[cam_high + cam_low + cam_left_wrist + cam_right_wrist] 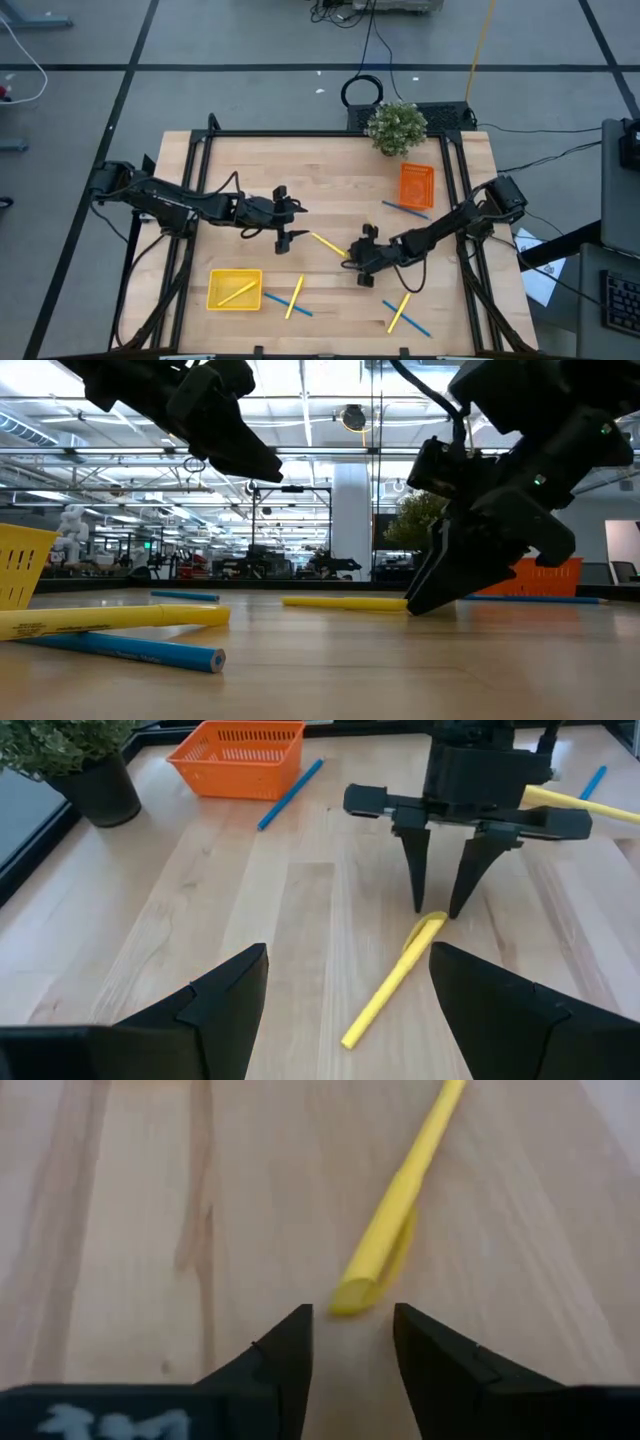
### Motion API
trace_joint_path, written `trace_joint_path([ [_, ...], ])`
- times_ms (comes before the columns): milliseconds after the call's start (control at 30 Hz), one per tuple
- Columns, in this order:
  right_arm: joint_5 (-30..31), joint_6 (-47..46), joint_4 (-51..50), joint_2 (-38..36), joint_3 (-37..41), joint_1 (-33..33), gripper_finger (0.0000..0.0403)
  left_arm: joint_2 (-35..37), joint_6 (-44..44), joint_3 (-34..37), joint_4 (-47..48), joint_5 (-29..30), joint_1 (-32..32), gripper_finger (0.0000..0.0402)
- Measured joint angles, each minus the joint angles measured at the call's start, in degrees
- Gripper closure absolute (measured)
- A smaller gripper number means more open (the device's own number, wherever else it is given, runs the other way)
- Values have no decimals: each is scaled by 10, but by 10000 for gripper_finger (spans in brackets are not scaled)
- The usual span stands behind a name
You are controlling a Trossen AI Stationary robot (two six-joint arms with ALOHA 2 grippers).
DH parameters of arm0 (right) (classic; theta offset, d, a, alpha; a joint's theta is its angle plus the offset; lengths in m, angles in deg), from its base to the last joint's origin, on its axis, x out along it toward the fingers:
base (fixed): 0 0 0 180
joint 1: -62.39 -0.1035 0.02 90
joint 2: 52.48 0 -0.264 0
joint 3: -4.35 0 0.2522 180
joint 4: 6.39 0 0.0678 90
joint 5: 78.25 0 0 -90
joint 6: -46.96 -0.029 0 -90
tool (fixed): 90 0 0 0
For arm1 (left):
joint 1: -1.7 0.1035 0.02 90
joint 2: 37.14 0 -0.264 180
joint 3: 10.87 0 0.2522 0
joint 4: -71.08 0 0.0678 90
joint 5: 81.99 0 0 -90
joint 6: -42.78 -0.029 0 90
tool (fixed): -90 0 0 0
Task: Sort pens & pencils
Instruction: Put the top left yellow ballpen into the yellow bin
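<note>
A yellow pen (pixel 328 245) lies flat on the wooden table near its middle. My right gripper (pixel 352 262) points down at the pen's right end (pixel 350 1295). It is open, with a fingertip on either side of that end and close to the table, as the left wrist view (pixel 438 910) shows. I see no touch. My left gripper (pixel 290 222) is open and empty. It hovers above the table to the left of the pen, and its fingers (pixel 220 1000) frame the pen from afar.
A yellow tray (pixel 214 296) at the near left holds one yellow pen (pixel 236 292). An orange tray (pixel 416 185) and a potted plant (pixel 396 127) stand at the far right, with a blue pen (pixel 405 208) beside the tray. Crossed yellow and blue pens lie near the front (pixel 295 298) (pixel 405 313).
</note>
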Motion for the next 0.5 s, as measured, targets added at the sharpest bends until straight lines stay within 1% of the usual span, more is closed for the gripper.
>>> trace_joint_path([
  [133,2,-9,0,0,0,4,297,0,0,0,0,0,0,117],
  [233,3,-24,7,1,1,5,303,0,0,0,0,0,0,117],
  [367,-26,-30,27,1,1,5,299,0,0,0,1,0,0,117],
  [500,-23,-36,37,1,1,6,289,0,1,0,0,0,0,117],
])
